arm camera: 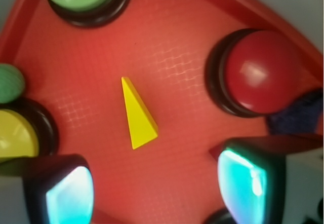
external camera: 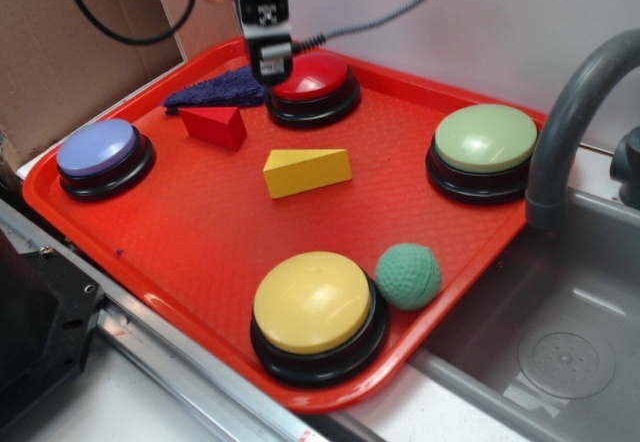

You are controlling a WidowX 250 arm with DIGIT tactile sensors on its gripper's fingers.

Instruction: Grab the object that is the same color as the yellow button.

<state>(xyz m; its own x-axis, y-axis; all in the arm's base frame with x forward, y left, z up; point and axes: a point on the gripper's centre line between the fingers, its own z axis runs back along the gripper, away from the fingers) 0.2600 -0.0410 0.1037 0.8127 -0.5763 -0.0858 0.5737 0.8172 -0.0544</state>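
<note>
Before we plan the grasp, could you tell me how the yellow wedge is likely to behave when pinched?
The yellow wedge looks solid with crisp edges, so probably rigid. It lies on a flat face on the tray, so it is unlikely to roll. Its sloping, smooth-looking faces may let it squirt from the open gripper unless pinched across parallel sides.

No readable text, labels or numbers anywhere
</note>
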